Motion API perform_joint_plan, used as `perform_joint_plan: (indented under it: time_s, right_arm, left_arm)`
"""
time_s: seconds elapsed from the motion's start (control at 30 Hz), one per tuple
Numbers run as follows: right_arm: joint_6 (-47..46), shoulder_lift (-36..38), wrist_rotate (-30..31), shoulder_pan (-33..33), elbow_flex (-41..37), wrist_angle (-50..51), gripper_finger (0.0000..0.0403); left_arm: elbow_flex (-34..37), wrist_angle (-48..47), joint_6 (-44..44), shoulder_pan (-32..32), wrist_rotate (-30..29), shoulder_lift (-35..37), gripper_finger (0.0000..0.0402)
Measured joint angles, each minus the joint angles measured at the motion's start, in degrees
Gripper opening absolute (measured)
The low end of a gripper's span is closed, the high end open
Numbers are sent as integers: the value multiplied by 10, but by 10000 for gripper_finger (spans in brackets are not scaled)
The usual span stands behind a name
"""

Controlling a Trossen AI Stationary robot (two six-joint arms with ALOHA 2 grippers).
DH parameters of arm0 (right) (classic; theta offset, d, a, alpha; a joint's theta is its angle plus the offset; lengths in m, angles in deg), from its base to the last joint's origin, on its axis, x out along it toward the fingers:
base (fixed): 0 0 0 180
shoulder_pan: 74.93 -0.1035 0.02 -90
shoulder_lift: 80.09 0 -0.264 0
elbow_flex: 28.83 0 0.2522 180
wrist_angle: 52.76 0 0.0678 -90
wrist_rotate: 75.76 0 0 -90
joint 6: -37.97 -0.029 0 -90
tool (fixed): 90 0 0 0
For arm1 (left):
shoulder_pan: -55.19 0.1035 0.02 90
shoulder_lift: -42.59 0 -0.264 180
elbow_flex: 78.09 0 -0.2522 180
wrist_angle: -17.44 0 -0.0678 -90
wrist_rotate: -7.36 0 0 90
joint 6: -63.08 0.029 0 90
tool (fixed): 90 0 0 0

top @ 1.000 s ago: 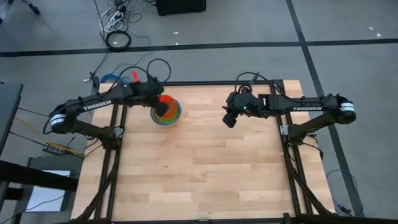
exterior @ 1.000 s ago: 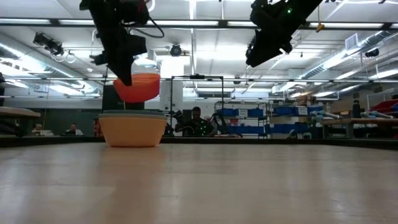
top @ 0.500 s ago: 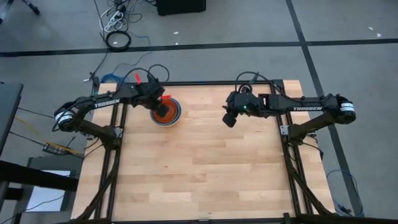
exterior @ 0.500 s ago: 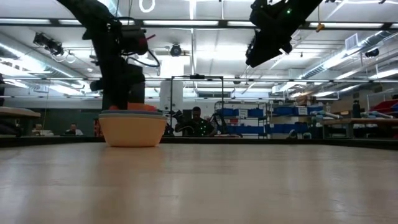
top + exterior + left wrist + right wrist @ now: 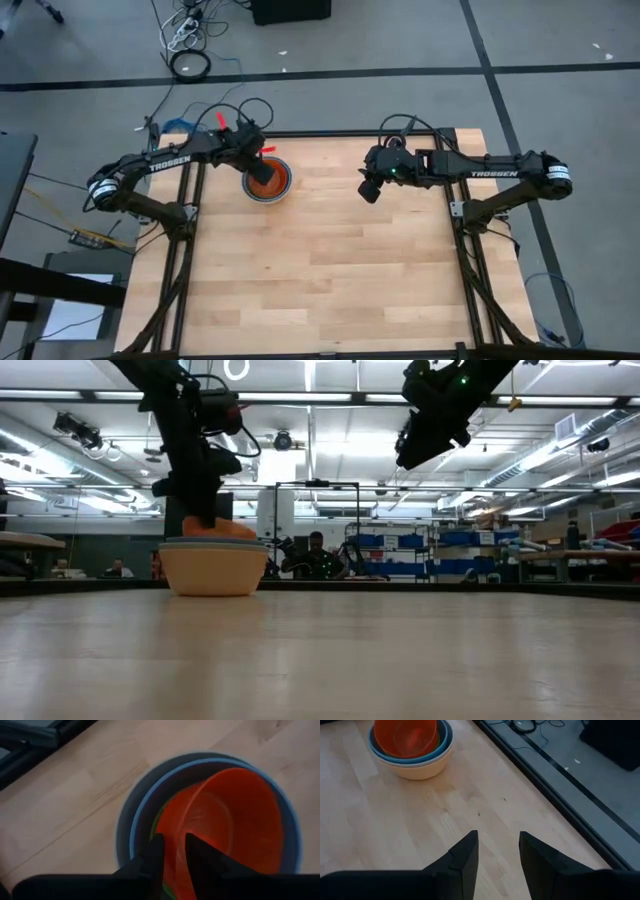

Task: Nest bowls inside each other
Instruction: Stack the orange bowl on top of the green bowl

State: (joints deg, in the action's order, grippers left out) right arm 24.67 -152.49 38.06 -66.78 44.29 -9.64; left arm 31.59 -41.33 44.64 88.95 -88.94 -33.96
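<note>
A stack of nested bowls [image 5: 268, 180] stands on the table at the far left; its outer bowl [image 5: 213, 565] is pale yellow, with a blue rim [image 5: 135, 830] inside it. The red-orange bowl [image 5: 225, 820] lies innermost, tilted, one side of it [image 5: 225, 530] above the stack's rim. My left gripper [image 5: 175, 850] points steeply down into the stack, fingers apart, one inside and one outside the red-orange bowl's rim. My right gripper [image 5: 368, 192] hangs open above the table, right of the stack, with nothing between its fingers [image 5: 465, 855]. My left gripper straddles the red-orange bowl's rim [image 5: 176, 827] from above, one finger inside the bowl and one outside. Whether either finger touches the rim I cannot tell. The bowl rests tilted in the stack.
Bare wooden tabletop [image 5: 330, 270] spreads from the stack toward the near edge and the right. The dark frame rails [image 5: 185, 250] run along the table's left and right sides. Cables [image 5: 190, 60] lie on the floor beyond the far edge.
My left gripper has come down toward the stack with the red-orange bowl. The bowl hung clear above the stack a second ago and now sits inside it, tilted, with only its upper edge showing over the rim. My right gripper has kept still.
</note>
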Motion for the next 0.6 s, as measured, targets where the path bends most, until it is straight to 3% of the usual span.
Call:
perform_joint_plan:
  time_s: [0.33, 0.6]
  right_arm:
    - [0, 0, 0, 0, 0, 0, 129]
    - [0, 0, 0, 0, 0, 0, 129]
  left_arm:
    - [-33, -61, 1, 0, 0, 0, 87]
    - [-33, -51, 8, 0, 7, 0, 98]
